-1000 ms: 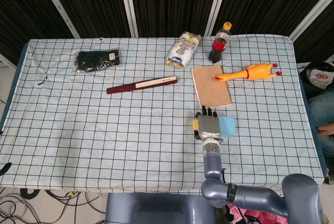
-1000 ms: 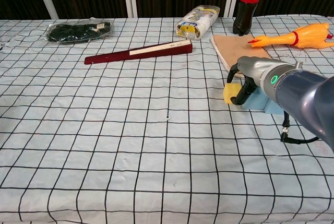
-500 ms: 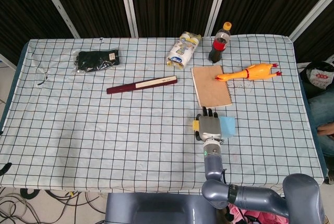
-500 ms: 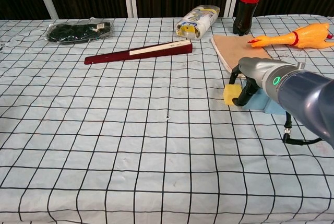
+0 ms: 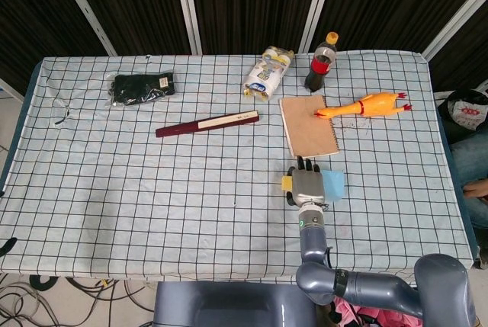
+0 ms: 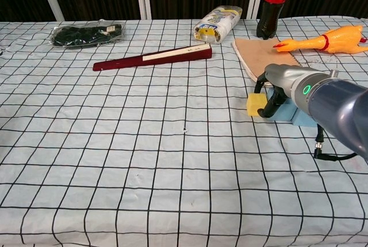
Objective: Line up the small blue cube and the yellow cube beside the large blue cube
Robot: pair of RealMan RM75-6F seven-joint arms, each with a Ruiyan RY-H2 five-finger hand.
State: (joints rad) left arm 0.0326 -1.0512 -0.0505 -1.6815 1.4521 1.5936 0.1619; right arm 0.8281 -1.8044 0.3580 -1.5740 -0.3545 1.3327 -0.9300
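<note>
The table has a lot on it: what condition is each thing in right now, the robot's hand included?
Right hand: fingers down over the cubes; grip hidden.
Yellow cube: on the cloth, against the fingers.
Large blue cube: flat, partly covered.
Cola bottle: upright, capped.
Rubber chicken: lying down.
Notebook: closed.
Fan: folded shut.

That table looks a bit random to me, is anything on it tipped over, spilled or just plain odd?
Nothing is spilled or broken. The cola bottle stands upright. The oddest item is a rubber chicken lying on its side, its beak over the brown notebook. The dark red folded fan lies askew to the tablecloth's grid.
</note>
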